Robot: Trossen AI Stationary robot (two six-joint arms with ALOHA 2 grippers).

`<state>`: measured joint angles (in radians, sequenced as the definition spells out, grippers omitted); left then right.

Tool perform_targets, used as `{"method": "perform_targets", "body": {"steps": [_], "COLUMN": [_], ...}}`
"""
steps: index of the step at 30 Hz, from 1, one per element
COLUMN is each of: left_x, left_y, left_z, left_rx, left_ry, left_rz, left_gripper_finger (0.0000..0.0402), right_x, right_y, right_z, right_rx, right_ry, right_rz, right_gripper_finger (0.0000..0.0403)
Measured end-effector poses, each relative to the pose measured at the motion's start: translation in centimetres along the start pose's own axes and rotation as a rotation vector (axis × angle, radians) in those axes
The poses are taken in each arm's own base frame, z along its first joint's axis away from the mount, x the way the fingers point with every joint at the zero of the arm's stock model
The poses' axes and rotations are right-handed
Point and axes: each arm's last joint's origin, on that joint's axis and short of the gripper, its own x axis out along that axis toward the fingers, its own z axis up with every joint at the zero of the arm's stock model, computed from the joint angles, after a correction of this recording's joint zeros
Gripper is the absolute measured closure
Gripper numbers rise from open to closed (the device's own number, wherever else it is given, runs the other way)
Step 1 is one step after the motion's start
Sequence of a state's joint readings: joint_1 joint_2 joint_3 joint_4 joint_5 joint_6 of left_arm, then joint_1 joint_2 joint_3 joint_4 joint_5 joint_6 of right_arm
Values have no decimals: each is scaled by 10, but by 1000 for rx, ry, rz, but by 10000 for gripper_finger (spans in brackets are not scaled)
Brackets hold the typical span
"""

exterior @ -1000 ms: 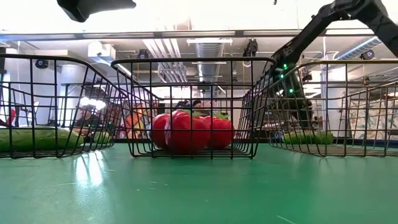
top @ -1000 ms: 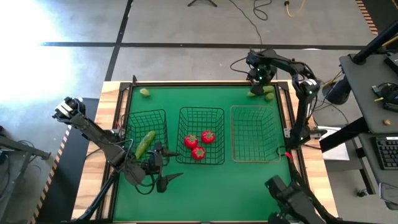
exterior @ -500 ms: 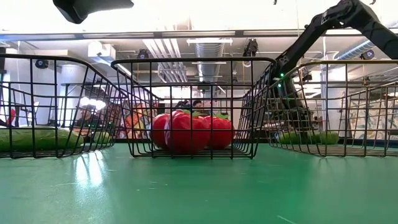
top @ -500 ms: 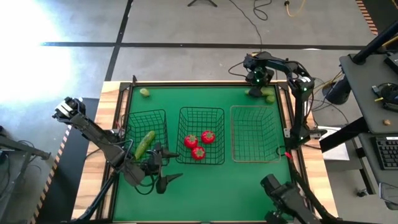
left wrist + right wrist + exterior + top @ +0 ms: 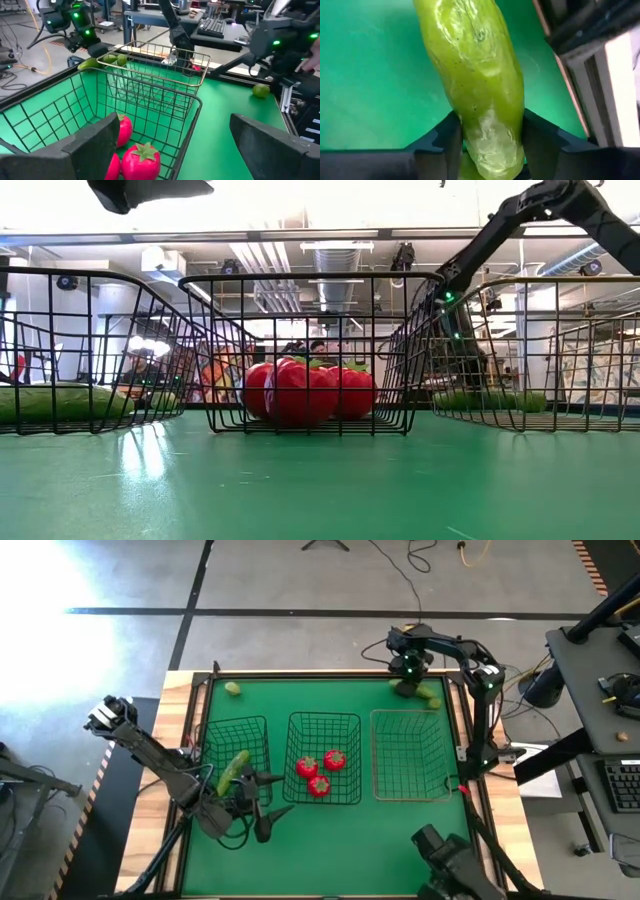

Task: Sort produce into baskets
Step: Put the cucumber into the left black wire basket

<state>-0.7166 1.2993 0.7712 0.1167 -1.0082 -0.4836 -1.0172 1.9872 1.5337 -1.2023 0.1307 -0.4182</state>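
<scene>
My right gripper (image 5: 404, 681) is at the table's far right corner, shut on a long green cucumber (image 5: 480, 75) that lies on the green mat (image 5: 330, 840). One lime lies just beside it. Another cucumber (image 5: 233, 770) lies in the left black basket (image 5: 212, 730). Three red tomatoes (image 5: 320, 773) sit in the middle black basket (image 5: 324, 719). The tan basket (image 5: 410, 718) holds nothing. My left gripper (image 5: 268, 796) stands open near the front of the left basket, touching nothing. My right gripper pinches the cucumber between its two fingers (image 5: 445, 145), on its two sides close to one end (image 5: 492, 150). The fingers come from above, pointing down, and lie across it. The cucumber rests on the mat, and most of its length reaches out beyond the fingers.
One lime (image 5: 232, 689) lies on the mat at the far left. Another lime (image 5: 260, 90) shows in the left wrist view on the mat by the right arm's base. The wooden table rim (image 5: 300, 673) runs close behind my right gripper. Bare mat lies in front of the baskets.
My right gripper has gone a little toward the table's left edge, along the far edge, and stands over the cucumber now.
</scene>
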Motion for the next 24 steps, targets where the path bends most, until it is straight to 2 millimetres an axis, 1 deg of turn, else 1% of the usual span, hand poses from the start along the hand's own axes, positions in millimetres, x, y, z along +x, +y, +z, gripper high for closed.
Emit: {"method": "perform_targets", "body": {"steps": [2, 6, 9, 12, 18, 22, 24], "left_x": [-2, -7, -13, -18, -27, -32, -33], "left_y": [2, 6, 11, 16, 29, 37, 40], "left_z": [4, 14, 23, 30, 44, 49, 52], "left_rx": [-3, 24, 45, 66, 85, 119, 135], "left_ry": [-10, -28, -48, -60, -82, -105, -111], "left_rz": [-1, -9, -14, -19, -17, 57, 73], "left_gripper_finger": [43, 43, 43, 43, 43, 43, 43], "right_x": [-10, -35, -51, -63, -77, -81, -80], "right_y": [8, 27, 46, 70, 117, 136, 143], "right_z": [3, 15, 26, 39, 64, 74, 78], "right_rx": [-30, -87, -147, -233, -372, -417, -430], "right_ry": [-30, -113, -172, -256, -487, -616, -648], "right_rz": [-18, -62, -91, -118, -85, -40, 1], "right_gripper_finger": [251, 251, 250, 241, 246, 244, 243]}}
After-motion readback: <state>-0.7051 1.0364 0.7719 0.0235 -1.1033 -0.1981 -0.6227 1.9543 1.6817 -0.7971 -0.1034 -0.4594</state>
